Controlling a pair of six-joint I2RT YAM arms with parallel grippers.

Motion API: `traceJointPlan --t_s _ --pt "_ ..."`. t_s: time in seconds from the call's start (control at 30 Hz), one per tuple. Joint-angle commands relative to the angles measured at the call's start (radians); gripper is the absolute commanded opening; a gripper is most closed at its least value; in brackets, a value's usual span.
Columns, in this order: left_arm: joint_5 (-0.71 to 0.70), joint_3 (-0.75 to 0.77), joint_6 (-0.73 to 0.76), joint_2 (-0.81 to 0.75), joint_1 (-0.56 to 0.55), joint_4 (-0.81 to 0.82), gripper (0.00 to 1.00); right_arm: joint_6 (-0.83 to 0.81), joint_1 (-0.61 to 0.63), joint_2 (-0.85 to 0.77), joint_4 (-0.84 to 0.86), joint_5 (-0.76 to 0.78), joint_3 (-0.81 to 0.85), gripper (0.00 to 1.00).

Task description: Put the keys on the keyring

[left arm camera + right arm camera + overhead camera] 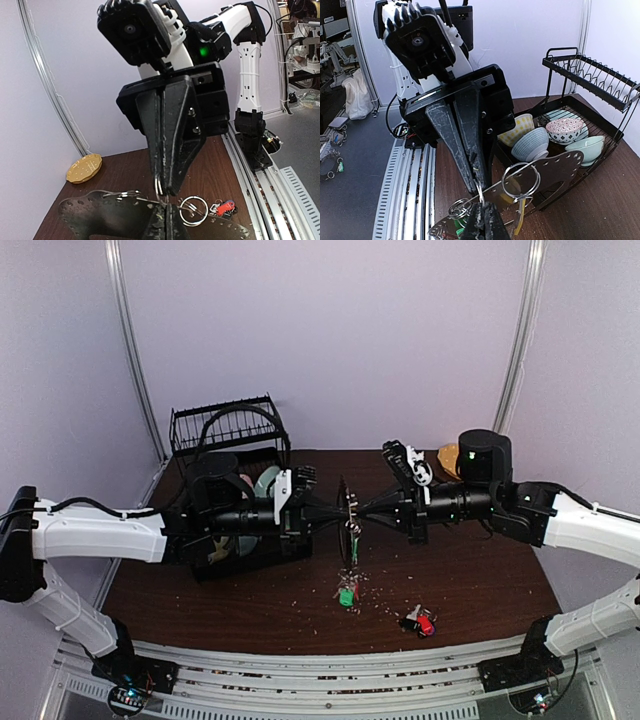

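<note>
Keyring [344, 492] mid-air — left pincer [338, 509], right pincer [359, 510] both clamped on it — keys [352, 533] dangling.

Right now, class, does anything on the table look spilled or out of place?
Yes: pale specks lie scattered over the dark table around the green key and toward the red and black keys. They look like crumbs or chips; I cannot tell which.
</note>
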Motion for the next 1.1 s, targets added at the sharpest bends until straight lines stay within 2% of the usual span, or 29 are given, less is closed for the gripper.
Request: traceJointPlan --t_s 0.0,0.53,1.07 --pt "0.036 0.036 0.024 0.023 -0.009 0.090 0.00 0.021 0.009 -0.015 0.042 -0.003 -0.013 0.00" --pt "0.085 0.039 0.024 0.010 -0.009 0.101 0.00 0.034 0.009 -0.022 0.058 -0.006 -0.017 0.00" --pt "0.069 0.051 0.021 0.022 -0.009 0.090 0.00 0.040 0.009 -0.029 0.076 -0.003 -0.036 0.00"
